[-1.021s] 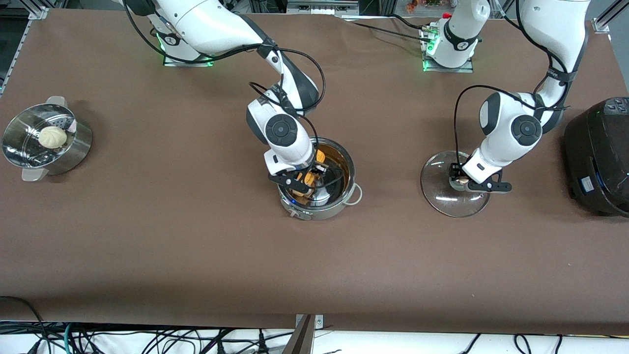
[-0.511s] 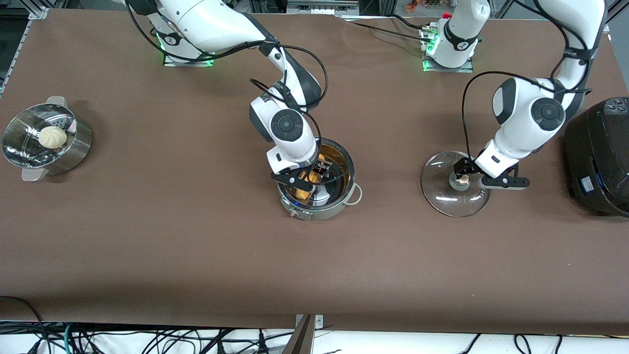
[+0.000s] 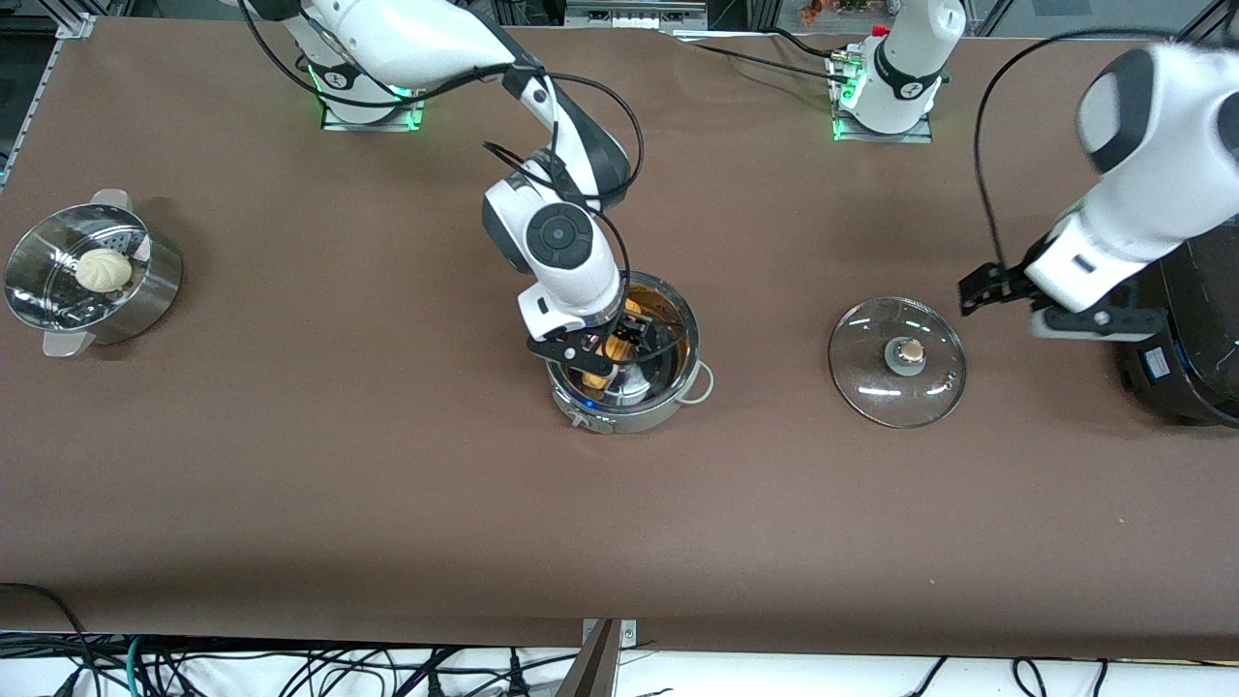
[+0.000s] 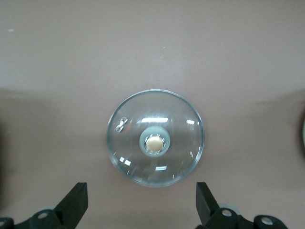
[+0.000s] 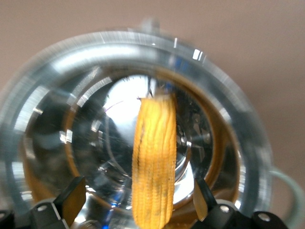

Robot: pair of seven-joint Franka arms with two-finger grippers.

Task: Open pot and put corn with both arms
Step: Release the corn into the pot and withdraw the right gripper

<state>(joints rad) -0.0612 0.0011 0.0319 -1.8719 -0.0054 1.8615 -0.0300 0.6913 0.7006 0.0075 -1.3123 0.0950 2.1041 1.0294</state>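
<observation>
The shiny steel pot (image 3: 639, 411) stands uncovered mid-table. The yellow-orange corn (image 3: 616, 346) lies inside it, on its bottom. My right gripper (image 3: 610, 353) hangs in the pot's mouth. In the right wrist view it (image 5: 137, 195) is open, with a gap on each side of the corn (image 5: 155, 162). The glass lid (image 3: 897, 361) with its tan knob (image 3: 907, 354) rests flat on the table toward the left arm's end. My left gripper (image 3: 1050, 305) is raised beside the lid, open and holding nothing. In the left wrist view the lid (image 4: 156, 137) lies below that gripper (image 4: 140, 200).
A steel steamer bowl (image 3: 145, 300) with a white bun (image 3: 104, 268) sits at the right arm's end of the table. A large black cooker (image 3: 1191, 378) stands at the left arm's end, partly under the left arm.
The left gripper opened off the lid knob, then rose and swung toward the cooker. The right gripper opened and let go of the corn in the pot.
</observation>
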